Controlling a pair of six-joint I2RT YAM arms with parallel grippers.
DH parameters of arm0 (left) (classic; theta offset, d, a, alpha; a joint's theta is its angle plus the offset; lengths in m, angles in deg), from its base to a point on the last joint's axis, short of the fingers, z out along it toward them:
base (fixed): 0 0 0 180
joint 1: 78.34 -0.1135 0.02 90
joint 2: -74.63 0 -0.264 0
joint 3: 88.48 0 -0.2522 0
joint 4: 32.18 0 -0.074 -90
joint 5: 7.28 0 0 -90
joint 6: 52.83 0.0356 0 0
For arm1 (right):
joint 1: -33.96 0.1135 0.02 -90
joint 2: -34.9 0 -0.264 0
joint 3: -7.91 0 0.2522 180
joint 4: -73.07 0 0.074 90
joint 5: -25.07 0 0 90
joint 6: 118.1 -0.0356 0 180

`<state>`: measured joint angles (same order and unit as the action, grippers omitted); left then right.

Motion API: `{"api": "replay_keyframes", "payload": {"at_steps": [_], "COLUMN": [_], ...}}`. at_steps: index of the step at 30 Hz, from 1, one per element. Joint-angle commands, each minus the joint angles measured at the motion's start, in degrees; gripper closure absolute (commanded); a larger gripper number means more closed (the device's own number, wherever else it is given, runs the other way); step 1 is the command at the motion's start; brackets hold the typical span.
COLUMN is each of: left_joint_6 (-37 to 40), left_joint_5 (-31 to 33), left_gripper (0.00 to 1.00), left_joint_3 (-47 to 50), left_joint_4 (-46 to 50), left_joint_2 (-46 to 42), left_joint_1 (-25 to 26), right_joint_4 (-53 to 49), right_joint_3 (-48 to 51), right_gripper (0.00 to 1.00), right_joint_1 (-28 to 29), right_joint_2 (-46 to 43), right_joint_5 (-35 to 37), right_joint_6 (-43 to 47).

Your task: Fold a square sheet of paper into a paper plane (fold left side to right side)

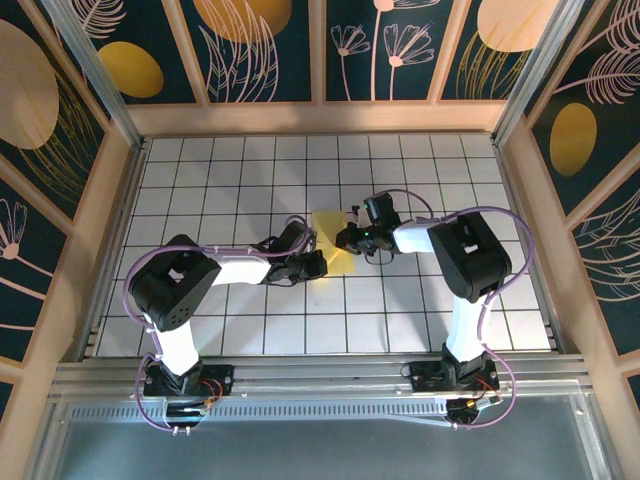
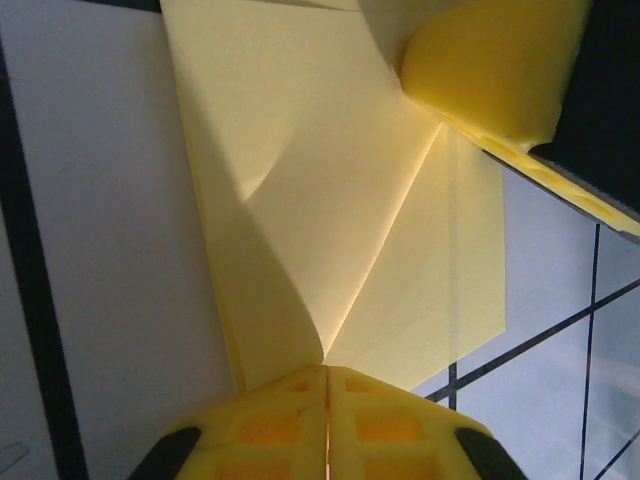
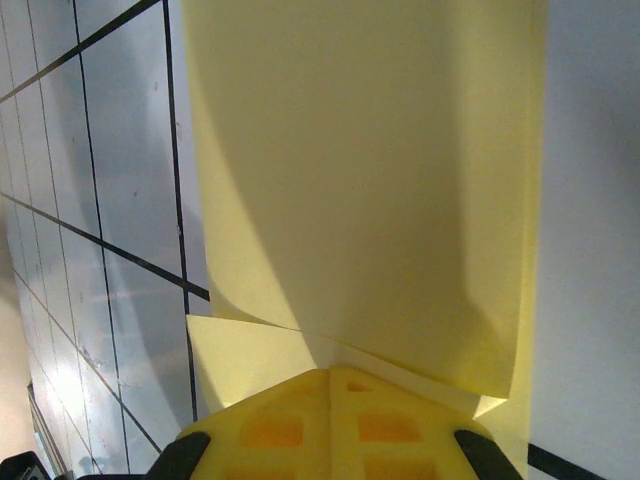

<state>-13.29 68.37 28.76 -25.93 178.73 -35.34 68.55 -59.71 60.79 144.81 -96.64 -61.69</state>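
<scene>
**At mid-table, a double pinch and a fold at risk**

On the left, pinching with the left gripper [image 2: 326,372], jaws pressed together on the edge of the square sheet of paper [image 2: 300,150], right at the end of a diagonal crease. Between the two arms, lying partly folded on the white grid table [image 1: 200,180], with one flap raised and curved rather than flat. On the right, pinching likewise with the right gripper [image 3: 330,372], jaws pressed together on the opposite edge, just beside a small turned-up corner.

Liable to tear if pulled from both ends at once: thin paper, two firm grips, little slack between them. Liable to skew if let go on one side first, with no other hold on the smooth tiles; would probably swing round the remaining grip. Liable to take a crooked second crease if pressed down with the raised flap bowed like this, leaving the left edge off the right edge. Could also lift away on release if stuck between the pads. Judged as a fold half made and not yet flattened, so worth lowering evenly and releasing only with the flap lying flat.
</scene>
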Motion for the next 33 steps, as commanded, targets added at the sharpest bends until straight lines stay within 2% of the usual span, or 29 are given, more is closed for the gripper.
{"api": "replay_keyframes", "payload": {"at_steps": [1, 6, 12, 18, 33], "left_joint_6": [0.5, -1.2, -0.8, -0.4, 2.2], "left_joint_5": [-0.3, -5.8, -8.8, -12.0, -9.6], "left_gripper": [0.88, 0.86, 0.93, 0.95, 0.97], "left_joint_3": [0.4, -0.9, -2.8, -4.6, -10.4], "left_joint_4": [6.9, 2.5, 0.7, -1.9, 0.3], "left_joint_2": [0.6, -1.4, 0.4, 3.4, 7.3], "left_joint_1": [-0.1, -1.3, -3.2, -3.8, -4.3], "right_joint_4": [-2.4, -4.7, -3.6, -3.9, -4.8], "right_joint_3": [0.1, 0.4, 1.0, 1.0, 0.7], "right_gripper": [1.0, 1.0, 1.0, 1.0, 1.0], "right_joint_1": [-0.1, -0.2, -0.1, 0.1, 0.6], "right_joint_2": [2.3, 2.8, 2.9, 3.1, 3.5], "right_joint_5": [2.1, 2.4, 1.7, 1.7, 2.4], "right_joint_6": [0.4, 1.5, 0.8, 0.7, 1.1]}}
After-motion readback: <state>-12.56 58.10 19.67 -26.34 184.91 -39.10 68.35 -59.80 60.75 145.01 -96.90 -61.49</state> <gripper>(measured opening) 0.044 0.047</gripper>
